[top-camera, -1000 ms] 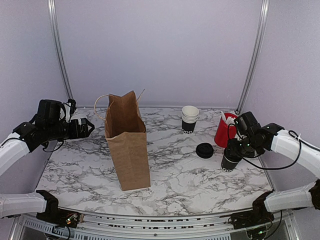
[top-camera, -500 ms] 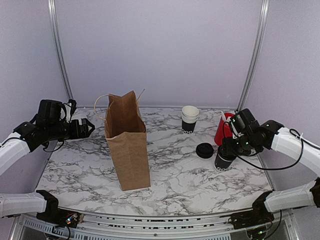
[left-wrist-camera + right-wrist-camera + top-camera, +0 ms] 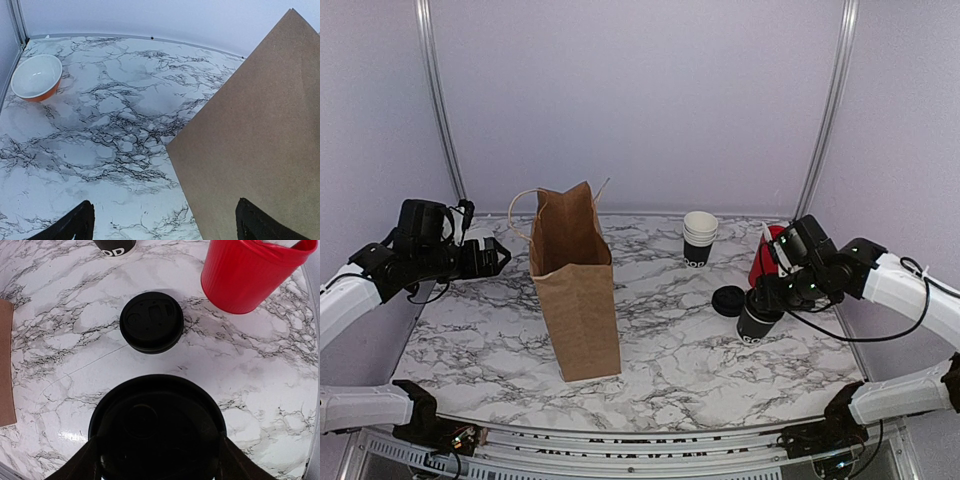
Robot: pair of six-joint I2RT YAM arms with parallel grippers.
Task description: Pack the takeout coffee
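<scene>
Right gripper, top view: right gripper [image 3: 761,305] is pinching the black cup [image 3: 756,324] near its rim, cup upright. The lid [image 3: 728,300] is just to its left on the counter [image 3: 690,360], the red tub [image 3: 769,258] close behind.
Left gripper, top view: left gripper [image 3: 492,257] is parked well off, with the paper bag [image 3: 576,290] beside it.
Left wrist view: fingers [image 3: 75,227] are spread, nothing between them. The bag wall is right in front, an orange bowl [image 3: 36,77] far ahead-left.
Right wrist view: cup sits squarely between the fingers. Its top reads all black, so I can't tell if it's capped.
Tip: I'd keep the squeeze light since paper dents, hold it level, and not nudge the lid.
</scene>
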